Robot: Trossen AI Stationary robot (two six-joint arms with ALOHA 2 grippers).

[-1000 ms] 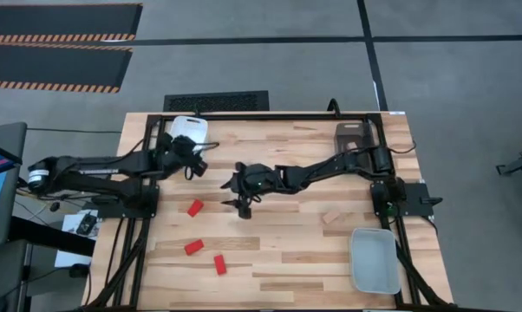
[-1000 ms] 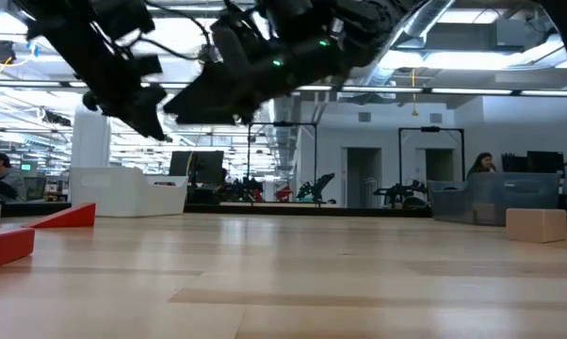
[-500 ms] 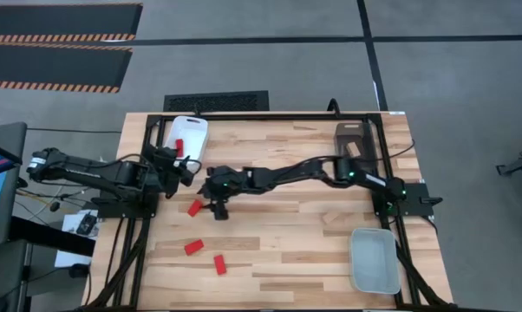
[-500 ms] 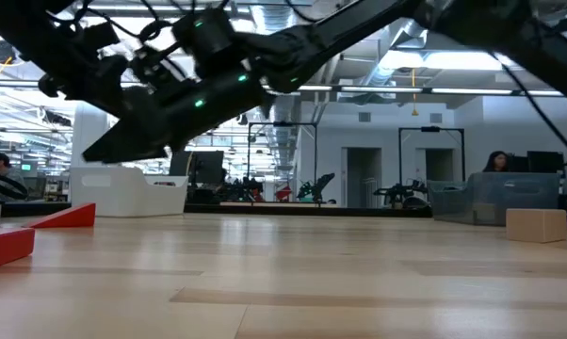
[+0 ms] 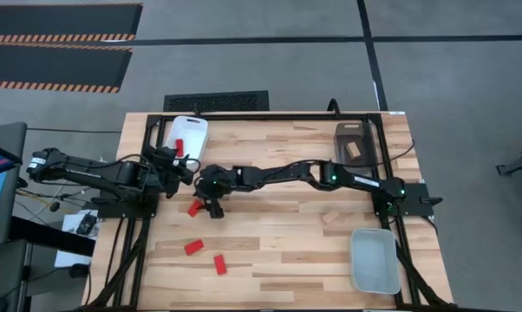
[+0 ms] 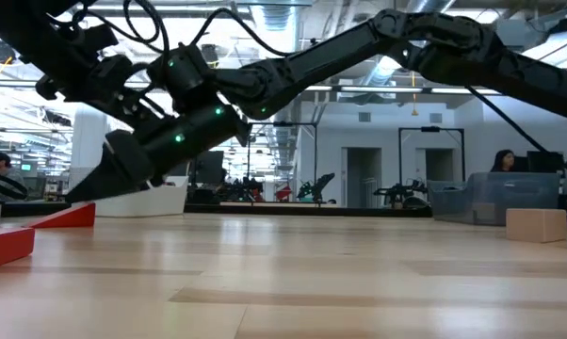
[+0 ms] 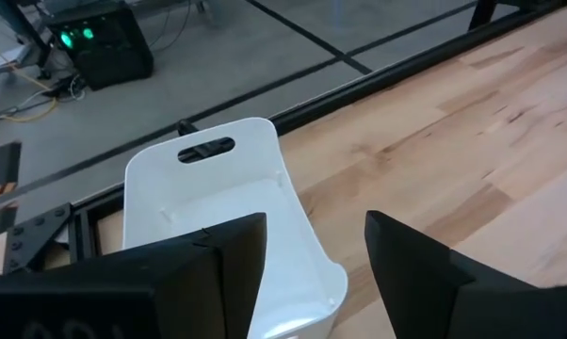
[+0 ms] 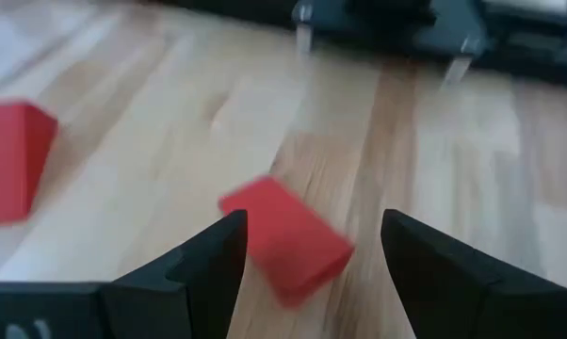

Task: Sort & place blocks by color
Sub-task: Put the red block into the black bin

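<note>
right gripper [image 5: 205, 206] spread wide, empty, poised just over red block [image 5: 193, 208] at centre-left of desk [image 5: 296, 234]. left gripper [image 7: 307, 250] parted, empty, by white tray [image 7: 222, 202].

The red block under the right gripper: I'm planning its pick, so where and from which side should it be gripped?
Across its two long side faces, coming down from above. The red block lies flat and askew on the table, nothing touching it, and the open right gripper hangs beside it.
</note>
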